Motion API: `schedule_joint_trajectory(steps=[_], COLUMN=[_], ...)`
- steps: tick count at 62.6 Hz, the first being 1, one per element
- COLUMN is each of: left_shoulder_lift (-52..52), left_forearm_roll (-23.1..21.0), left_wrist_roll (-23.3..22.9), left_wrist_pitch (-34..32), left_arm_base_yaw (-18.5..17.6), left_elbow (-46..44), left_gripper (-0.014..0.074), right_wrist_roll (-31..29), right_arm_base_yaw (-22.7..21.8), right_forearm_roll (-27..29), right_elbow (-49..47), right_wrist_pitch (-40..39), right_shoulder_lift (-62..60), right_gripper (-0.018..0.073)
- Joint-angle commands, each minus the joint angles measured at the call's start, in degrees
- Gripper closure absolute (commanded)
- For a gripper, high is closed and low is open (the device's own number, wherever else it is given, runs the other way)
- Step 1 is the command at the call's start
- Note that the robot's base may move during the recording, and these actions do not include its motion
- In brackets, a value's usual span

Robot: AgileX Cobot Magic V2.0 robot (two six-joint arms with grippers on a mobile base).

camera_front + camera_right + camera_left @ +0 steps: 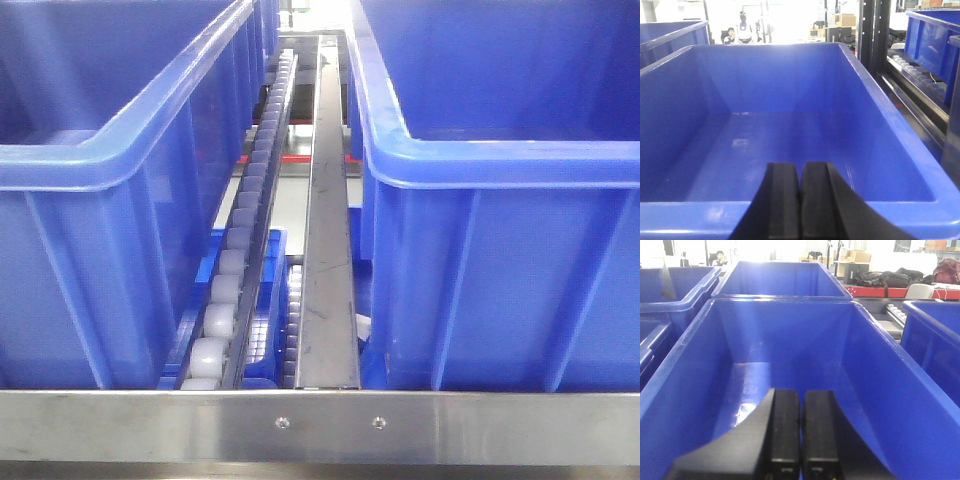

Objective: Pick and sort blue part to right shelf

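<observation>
No blue part shows in any view. My left gripper (801, 392) is shut and empty, its black fingers (785, 420) side by side over an empty blue bin (785, 335). My right gripper (801, 165) is shut and empty, hanging just over the near rim of another empty blue bin (790, 125). In the front view neither gripper shows; I see only two large blue bins, one at the left (100, 160) and one at the right (500, 160).
Between the two bins a roller track (235, 270) and a grey metal rail (327, 250) run away from me. A steel bar (320, 425) crosses the front. More blue bins (780, 282) and a dark shelf post (867, 30) stand behind and beside.
</observation>
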Motion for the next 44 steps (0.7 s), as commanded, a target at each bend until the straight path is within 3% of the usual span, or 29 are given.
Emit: schedule_joint_trajectory(steps=[1, 24, 29, 40, 44], left_shoulder_lift=[0.7, 0.6, -0.4, -5.7, -7.8], left_forearm_roll=[-0.6, -0.5, 3.1, 10.6, 10.6], left_wrist_roll=[-0.1, -0.1, -0.2, -6.2, -7.9], left_wrist_pitch=[-4.5, -4.6, -6.6, -15.9, -16.2], left_arm_base_yaw=[0.1, 0.1, 0.9, 3.2, 3.8], left_elbow=[-1.7, -1.3, 0.2, 8.1, 10.8], left_gripper=[0.0473, 0.0473, 0.0472, 0.0472, 0.0472], right_wrist_roll=[-0.2, -0.2, -0.2, -0.2, -0.2], right_arm_base_yaw=[-0.3, -0.3, -0.3, -0.3, -0.3], right_forearm_roll=[0.0, 0.0, 0.0, 0.0, 0.0], right_elbow=[-1.2, -1.2, -1.2, -1.2, -1.2], right_wrist_pitch=[-5.4, -5.4, -5.4, -5.4, -5.4], right_shoulder_lift=[-1.3, -1.3, -1.3, -1.3, -1.3], right_gripper=[0.053, 0.053, 0.053, 0.053, 0.053])
